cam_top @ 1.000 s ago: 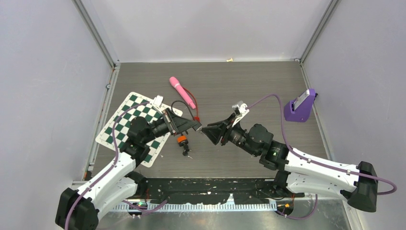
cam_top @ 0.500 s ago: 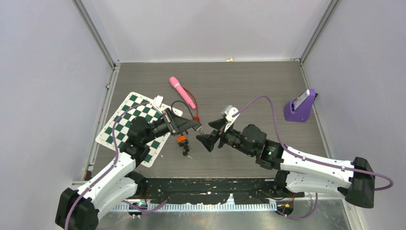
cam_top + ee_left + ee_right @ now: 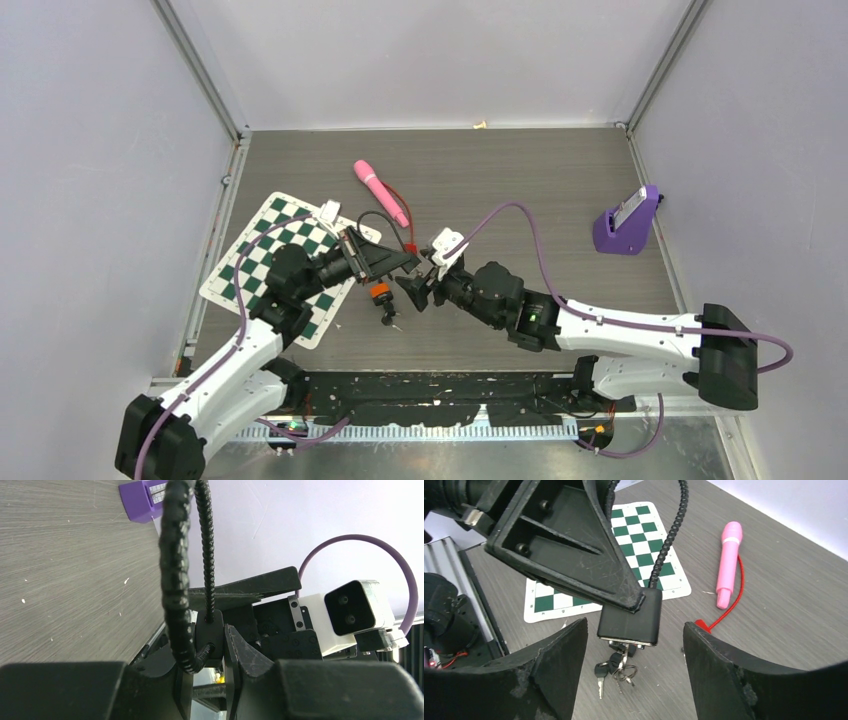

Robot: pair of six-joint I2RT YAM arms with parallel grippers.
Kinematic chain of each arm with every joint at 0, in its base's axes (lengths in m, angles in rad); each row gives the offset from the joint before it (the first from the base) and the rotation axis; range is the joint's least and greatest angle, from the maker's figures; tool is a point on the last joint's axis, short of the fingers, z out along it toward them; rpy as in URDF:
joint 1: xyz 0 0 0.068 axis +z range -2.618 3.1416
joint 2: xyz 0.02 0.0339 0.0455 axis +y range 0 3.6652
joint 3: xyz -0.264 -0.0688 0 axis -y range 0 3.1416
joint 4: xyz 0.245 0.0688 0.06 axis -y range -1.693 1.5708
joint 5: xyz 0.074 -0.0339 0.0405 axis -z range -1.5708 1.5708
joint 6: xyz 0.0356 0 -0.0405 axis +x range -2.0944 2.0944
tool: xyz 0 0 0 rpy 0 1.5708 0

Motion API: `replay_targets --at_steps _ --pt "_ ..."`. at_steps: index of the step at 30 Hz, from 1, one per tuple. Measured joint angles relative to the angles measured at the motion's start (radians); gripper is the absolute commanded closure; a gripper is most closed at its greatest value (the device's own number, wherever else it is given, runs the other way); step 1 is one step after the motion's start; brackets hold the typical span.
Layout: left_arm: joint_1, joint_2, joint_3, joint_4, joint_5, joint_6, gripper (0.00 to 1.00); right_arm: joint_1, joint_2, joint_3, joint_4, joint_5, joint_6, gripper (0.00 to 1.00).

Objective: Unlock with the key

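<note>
My left gripper (image 3: 405,262) is shut on the black lock (image 3: 631,617) and holds it off the table. The lock's black cable (image 3: 175,575) loops up past the fingers in the left wrist view. A bunch of keys (image 3: 616,670) sits right under the lock's metal end face. One key appears stuck in that face and another black-headed one (image 3: 601,672) points down. My right gripper (image 3: 418,283) is open, one finger on each side of the lock without touching it. In the top view an orange piece (image 3: 379,291) and the keys (image 3: 390,318) lie below the left fingertips.
A green-and-white checkered mat (image 3: 285,260) lies under the left arm. A pink tube (image 3: 381,192) with a red cord (image 3: 405,235) lies behind the grippers. A purple stand (image 3: 628,222) is at the right wall. Grey walls close three sides.
My right gripper has opened wide and slid left, from beside the left fingertips to around the lock. The left arm and the lock have not moved.
</note>
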Motion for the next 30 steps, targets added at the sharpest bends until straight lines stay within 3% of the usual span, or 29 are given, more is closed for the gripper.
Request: replay_targets --at_steps 3,5,7,9,11,12,16,19,21,25,27,30 --pt "0.000 -0.008 0.000 -0.002 0.000 -0.007 1.00 0.002 0.006 0.000 0.021 0.028 -0.026 0.35" --pt "0.000 -0.012 0.000 -0.003 0.000 -0.008 1.00 0.002 0.008 0.000 0.035 0.042 -0.035 0.45" --pt "0.000 -0.014 0.000 -0.002 -0.006 -0.009 1.00 0.003 0.008 0.000 0.041 0.046 -0.044 0.59" --pt "0.000 -0.016 0.000 -0.002 -0.010 -0.011 1.00 0.009 0.008 0.000 0.044 0.046 -0.051 0.84" --pt "0.000 -0.018 0.000 -0.005 -0.012 -0.010 1.00 0.012 0.007 0.000 0.044 0.051 -0.055 0.93" --pt "0.000 -0.018 0.000 -0.007 -0.012 -0.011 0.98 0.012 0.007 0.000 0.044 0.049 -0.058 0.94" --pt "-0.001 -0.035 0.000 -0.041 -0.023 -0.008 0.50 0.013 0.004 -0.008 0.044 0.041 -0.050 0.95" --pt "-0.001 -0.065 0.000 -0.089 -0.051 0.002 0.30 0.014 -0.011 -0.029 0.043 0.037 -0.042 0.95" --pt "0.005 -0.095 0.000 -0.134 -0.089 0.012 0.26 0.014 -0.027 -0.047 0.042 0.039 -0.036 0.95" --pt "0.008 -0.138 0.000 -0.202 -0.154 0.019 0.28 0.014 -0.050 -0.070 0.041 0.047 -0.022 0.95" --pt "0.008 -0.150 0.000 -0.224 -0.182 0.019 0.32 0.014 -0.061 -0.081 0.041 0.048 -0.020 0.95" --pt "0.008 -0.147 0.000 -0.238 -0.202 0.018 0.47 0.015 -0.065 -0.090 0.044 0.048 -0.016 0.95"
